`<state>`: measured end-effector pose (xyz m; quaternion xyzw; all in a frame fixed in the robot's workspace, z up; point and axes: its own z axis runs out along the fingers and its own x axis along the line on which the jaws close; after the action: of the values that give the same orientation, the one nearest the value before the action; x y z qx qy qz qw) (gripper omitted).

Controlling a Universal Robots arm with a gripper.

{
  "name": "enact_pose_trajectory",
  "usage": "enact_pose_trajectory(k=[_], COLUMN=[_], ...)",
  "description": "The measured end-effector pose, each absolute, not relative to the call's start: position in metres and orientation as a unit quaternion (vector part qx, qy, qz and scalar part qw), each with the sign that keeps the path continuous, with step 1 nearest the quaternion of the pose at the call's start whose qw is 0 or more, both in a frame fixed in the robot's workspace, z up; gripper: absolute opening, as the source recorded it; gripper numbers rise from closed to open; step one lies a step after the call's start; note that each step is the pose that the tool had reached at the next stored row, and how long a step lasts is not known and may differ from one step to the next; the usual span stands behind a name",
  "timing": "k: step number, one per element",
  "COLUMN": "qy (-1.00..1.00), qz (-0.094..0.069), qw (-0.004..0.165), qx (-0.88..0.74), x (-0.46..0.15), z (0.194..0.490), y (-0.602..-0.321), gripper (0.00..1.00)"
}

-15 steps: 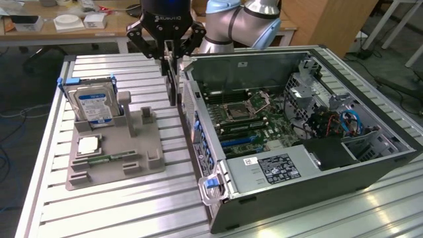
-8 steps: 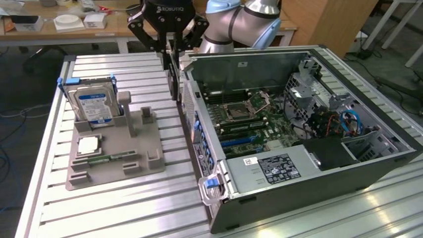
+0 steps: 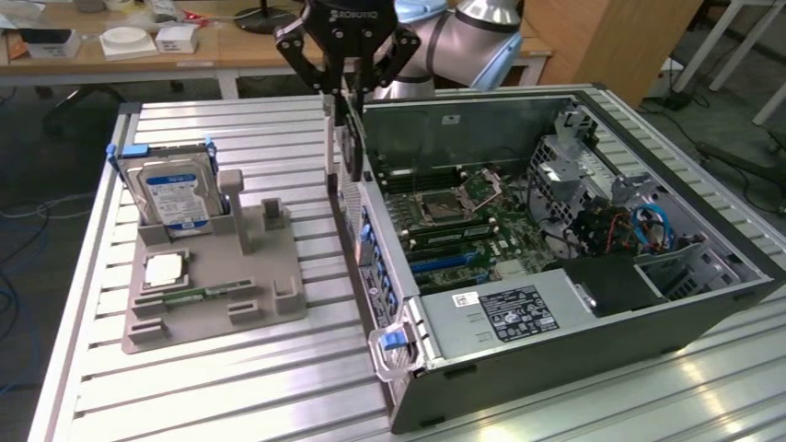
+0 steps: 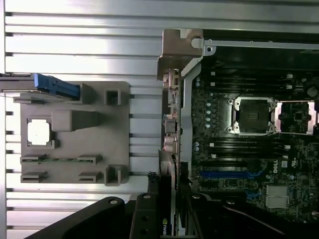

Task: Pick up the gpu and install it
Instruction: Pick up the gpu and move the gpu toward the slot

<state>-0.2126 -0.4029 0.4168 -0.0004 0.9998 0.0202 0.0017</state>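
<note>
My gripper (image 3: 348, 90) hangs over the left wall of the open computer case (image 3: 614, 313), shut on the gpu (image 3: 345, 138). The card hangs upright below the fingers, its lower end level with the case's side wall and just outside the motherboard (image 3: 461, 216). In the wrist view the gpu (image 4: 171, 181) shows edge-on between the dark fingers (image 4: 144, 214), with the gripper (image 4: 172, 219) above the case wall beside the blue expansion slots (image 4: 229, 174).
A grey fixture tray (image 3: 264, 308) lies on the slatted metal table at the exterior view's left. It carries a hard drive (image 3: 172, 191), a CPU chip (image 3: 164, 269) and a memory stick (image 3: 202, 295). Cables and a drive cage (image 3: 614, 221) fill the case's right end.
</note>
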Motion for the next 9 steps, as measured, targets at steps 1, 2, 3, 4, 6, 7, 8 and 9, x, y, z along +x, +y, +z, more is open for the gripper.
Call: enact_pose_trajectory(k=[1, 2, 3, 4, 6, 7, 8, 9], qy=[1.000, 1.000, 1.000, 1.000, 1.000, 1.000, 1.000, 1.000], qz=[0.020, 0.020, 0.020, 0.020, 0.020, 0.020, 0.020, 0.020], qw=[0.002, 0.002, 0.002, 0.002, 0.002, 0.002, 0.002, 0.002], qx=[0.000, 0.000, 0.000, 0.000, 0.000, 0.000, 0.000, 0.000], x=[-0.208, -0.204, -0.199, -0.194, -0.185, -0.181, -0.176, -0.172], z=[0.417, 0.417, 0.417, 0.417, 0.417, 0.417, 0.417, 0.417], y=[-0.403, -0.403, -0.403, -0.403, -0.403, -0.403, -0.403, -0.403], gripper=[0.26, 0.26, 0.26, 0.26, 0.26, 0.26, 0.26, 0.26])
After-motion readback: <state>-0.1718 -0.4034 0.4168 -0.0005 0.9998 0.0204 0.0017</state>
